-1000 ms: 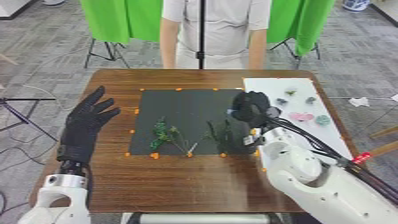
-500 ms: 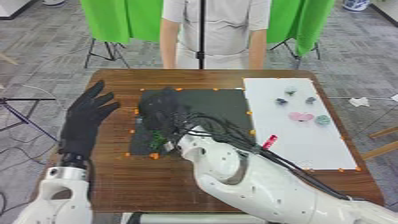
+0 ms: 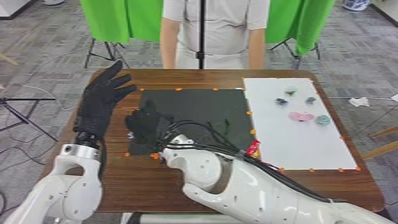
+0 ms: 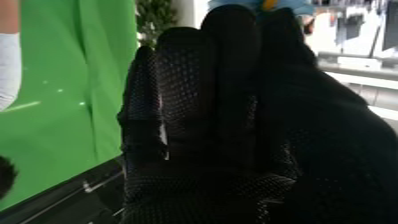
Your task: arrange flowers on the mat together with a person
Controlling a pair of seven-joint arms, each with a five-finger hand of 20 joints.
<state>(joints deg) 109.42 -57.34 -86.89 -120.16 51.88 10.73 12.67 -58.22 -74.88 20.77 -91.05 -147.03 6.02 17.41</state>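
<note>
My left hand point(image 3: 105, 95) is open over the table's left side, beside the dark mat point(image 3: 200, 102). Over the left part of the mat is my right hand point(image 3: 147, 120), with a small pale blue flower point(image 3: 131, 135) at its fingertips. In the right wrist view the right hand point(image 4: 213, 115) has fingers and thumb close together, pinching the light blue flower point(image 4: 298, 6). Dark green stems point(image 3: 226, 126) lie on the mat's right half; the right hand and arm hide much of its left half. On the white sheet point(image 3: 284, 140) are pink flowers point(image 3: 302, 116), a grey-green one point(image 3: 322, 120) and several small ones.
Orange markers line the mat and white sheet. My right forearm crosses the table's front right, with black cables and a red tag point(image 3: 253, 148) beside it. A thin dark pole point(image 3: 202, 37) stands behind the brown table point(image 3: 218, 192).
My right hand has moved left from the mat's right edge to its left part, carrying the blue flower. My left hand has shifted slightly forward and to the right.
</note>
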